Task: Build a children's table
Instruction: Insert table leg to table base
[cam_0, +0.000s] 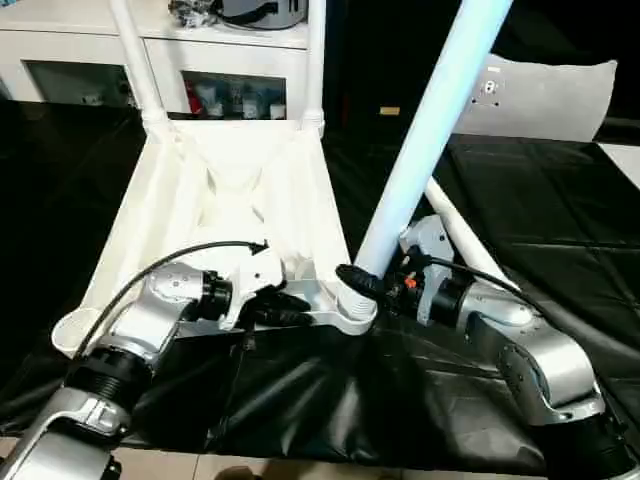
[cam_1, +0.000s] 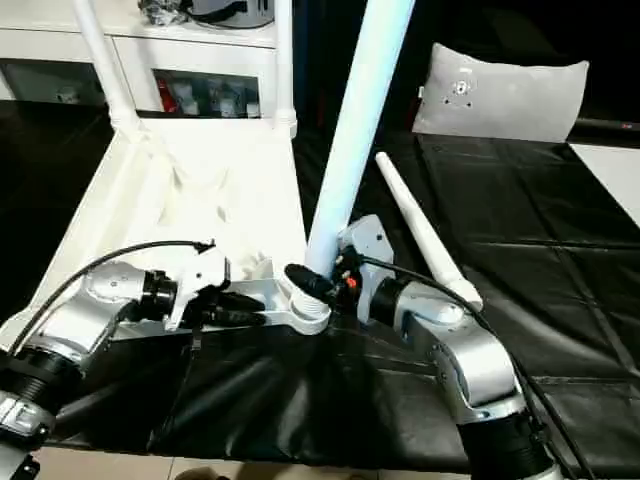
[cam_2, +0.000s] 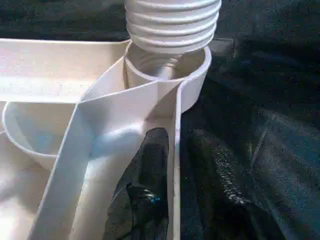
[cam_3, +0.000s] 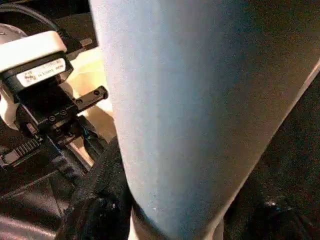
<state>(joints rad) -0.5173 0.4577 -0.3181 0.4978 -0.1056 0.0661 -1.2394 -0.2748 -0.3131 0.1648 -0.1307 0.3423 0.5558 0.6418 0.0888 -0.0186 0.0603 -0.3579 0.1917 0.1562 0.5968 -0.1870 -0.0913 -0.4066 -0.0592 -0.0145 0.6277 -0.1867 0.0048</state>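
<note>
Right gripper (cam_0: 362, 283) is clamped on tilted leg (cam_0: 425, 135) low down; threaded end is just above near corner socket (cam_2: 167, 70), long axis leaning up-right. Left gripper (cam_0: 290, 308) straddles tabletop (cam_0: 180, 215) rim, fingers slightly parted, on black sheet (cam_0: 520, 200).

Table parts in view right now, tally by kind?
White plastic square tabletop, underside up: 1
Long white tube legs: 4, two standing in far sockets, one held at near socket, one lying on the black sheet
Total: 5
</note>
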